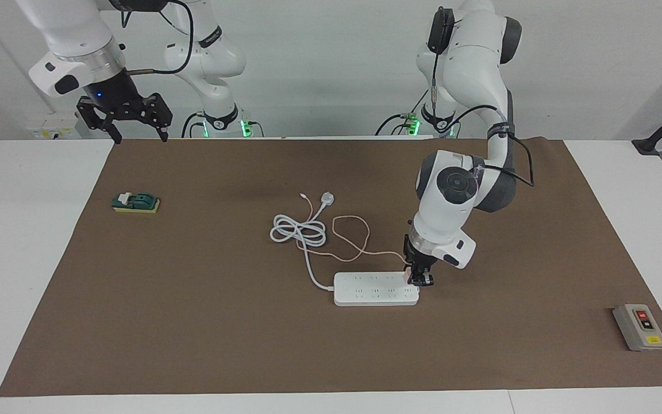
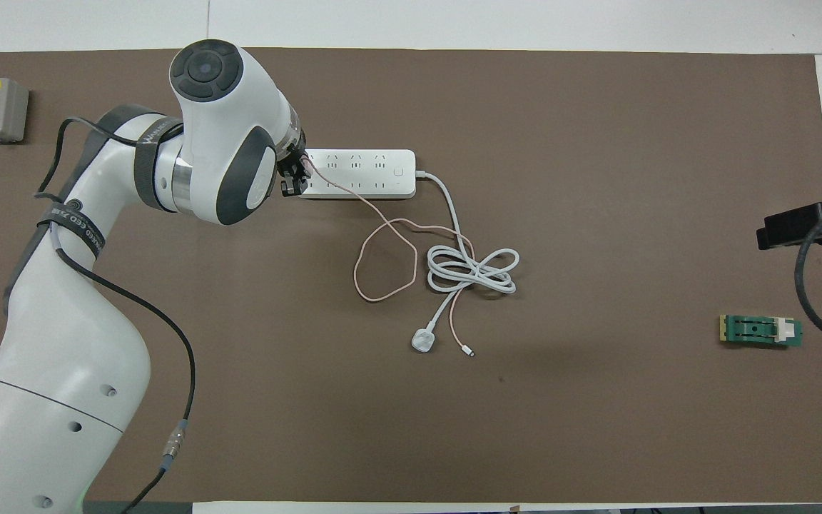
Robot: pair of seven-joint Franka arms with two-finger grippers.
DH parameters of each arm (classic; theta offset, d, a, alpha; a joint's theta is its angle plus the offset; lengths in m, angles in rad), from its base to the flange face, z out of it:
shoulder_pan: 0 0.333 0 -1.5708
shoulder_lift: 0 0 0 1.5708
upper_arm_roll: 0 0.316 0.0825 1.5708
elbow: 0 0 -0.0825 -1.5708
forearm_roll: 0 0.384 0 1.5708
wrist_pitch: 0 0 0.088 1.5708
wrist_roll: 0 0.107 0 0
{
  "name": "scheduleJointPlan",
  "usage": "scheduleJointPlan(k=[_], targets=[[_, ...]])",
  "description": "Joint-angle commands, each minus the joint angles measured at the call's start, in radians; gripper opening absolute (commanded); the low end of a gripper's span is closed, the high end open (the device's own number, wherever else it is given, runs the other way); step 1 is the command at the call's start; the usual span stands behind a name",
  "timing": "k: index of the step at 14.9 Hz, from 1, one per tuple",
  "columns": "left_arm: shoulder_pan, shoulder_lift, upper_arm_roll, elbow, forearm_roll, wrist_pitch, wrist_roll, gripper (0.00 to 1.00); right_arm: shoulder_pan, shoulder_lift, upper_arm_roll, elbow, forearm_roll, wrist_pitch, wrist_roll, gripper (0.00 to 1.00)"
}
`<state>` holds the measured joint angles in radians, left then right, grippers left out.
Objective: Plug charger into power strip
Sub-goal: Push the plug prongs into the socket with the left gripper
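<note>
- left gripper is clamped on the charger, low over the end of the power strip toward the left arm's end of the table; whether prongs are already in a socket, i cannot tell.
- its thin pink cable trails toward the robots, next to the strip's coiled white cord.
- step in hand, i think: the insertion. next move needs prongs lined w/ the slots, then a straight push down.
- right gripper waits w/ fingers apart, raised over the mat edge at the right arm's end.

White arms w/ grey joints, black cables, black pincers, strap w/ white lettering
</note>
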<state>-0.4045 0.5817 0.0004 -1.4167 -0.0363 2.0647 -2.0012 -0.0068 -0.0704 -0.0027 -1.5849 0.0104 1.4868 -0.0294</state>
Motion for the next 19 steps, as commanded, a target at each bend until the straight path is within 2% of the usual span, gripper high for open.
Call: scheduleJointPlan(k=[1, 19], targets=[[-0.020, 0.015, 0.012, 0.002, 0.022, 0.015, -0.018, 0.00, -0.013, -0.017, 0.009, -0.013, 0.017, -0.011, 0.005, 1.00], [-0.025, -0.003, 0.007, -0.059, 0.038, 0.017, 0.059, 0.00, -0.016, -0.015, 0.009, -0.013, 0.017, -0.010, 0.000, 1.00]])
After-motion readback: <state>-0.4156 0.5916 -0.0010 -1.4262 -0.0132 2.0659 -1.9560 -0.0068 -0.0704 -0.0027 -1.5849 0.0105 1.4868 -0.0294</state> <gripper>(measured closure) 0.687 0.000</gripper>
